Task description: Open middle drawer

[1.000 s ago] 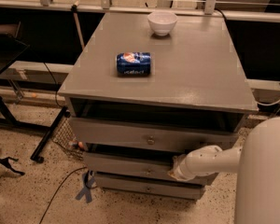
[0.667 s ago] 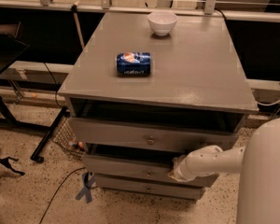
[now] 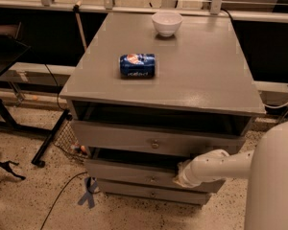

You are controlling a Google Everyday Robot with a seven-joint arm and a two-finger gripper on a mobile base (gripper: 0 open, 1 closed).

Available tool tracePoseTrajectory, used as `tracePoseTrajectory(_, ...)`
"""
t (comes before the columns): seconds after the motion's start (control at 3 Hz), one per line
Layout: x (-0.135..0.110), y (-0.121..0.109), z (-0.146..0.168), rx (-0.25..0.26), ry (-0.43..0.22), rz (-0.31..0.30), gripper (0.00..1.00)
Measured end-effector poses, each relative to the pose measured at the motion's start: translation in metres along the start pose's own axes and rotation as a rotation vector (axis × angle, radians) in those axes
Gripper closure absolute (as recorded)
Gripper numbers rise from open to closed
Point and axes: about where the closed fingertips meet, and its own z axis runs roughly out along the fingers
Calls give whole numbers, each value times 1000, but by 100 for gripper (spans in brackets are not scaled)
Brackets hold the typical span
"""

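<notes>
Your gripper (image 3: 182,174) is down at the middle drawer (image 3: 129,172), the second of three in the front of the grey bench (image 3: 206,75). It sits at the drawer's top edge, just right of the small round knob (image 3: 152,179). This looks like the pulling step: the drawer sticks out a little, with a dark gap above it. Next you need a straight, level pull away from the bench so it does not jam. The gripper's tip is tucked against the wood (only a pale lump shows), so you cannot tell if it is clamped or loose. The white arm (image 3: 221,165) covers the drawer's right part.
</notes>
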Motion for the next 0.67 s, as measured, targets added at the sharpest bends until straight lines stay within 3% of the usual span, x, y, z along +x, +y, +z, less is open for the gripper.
tracePoseTrajectory(0.67,12,20,-20,-3,19,36,100)
